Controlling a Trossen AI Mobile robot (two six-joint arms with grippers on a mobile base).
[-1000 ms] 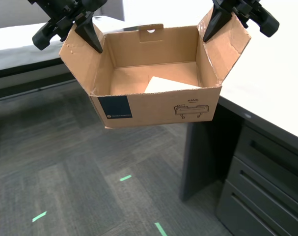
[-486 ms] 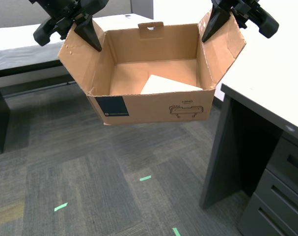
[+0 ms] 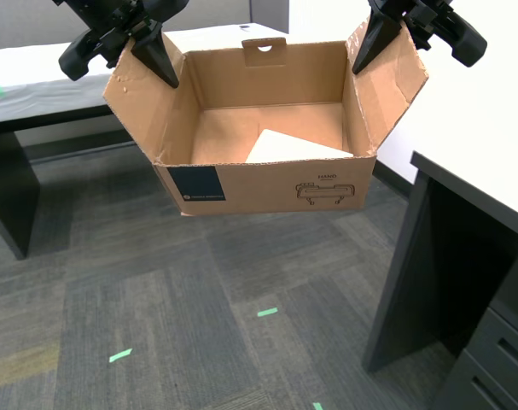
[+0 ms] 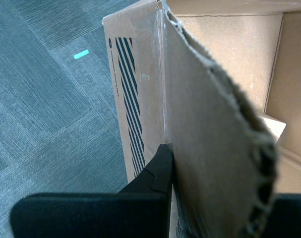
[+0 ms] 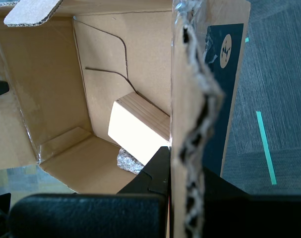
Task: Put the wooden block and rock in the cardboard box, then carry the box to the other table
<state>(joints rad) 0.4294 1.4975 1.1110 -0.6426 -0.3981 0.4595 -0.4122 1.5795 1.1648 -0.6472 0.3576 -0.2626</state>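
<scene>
In the exterior view the cardboard box [image 3: 267, 175] hangs above the carpet, one end effector clamped on each side flap, with the wooden block [image 3: 293, 148] inside.

In the second wrist view my second end effector [image 4: 172, 168] pinches the flap.

In the first wrist view my first end effector [image 5: 185, 163] grips the other flap; the rock [image 5: 126, 161] lies under the block.
</scene>
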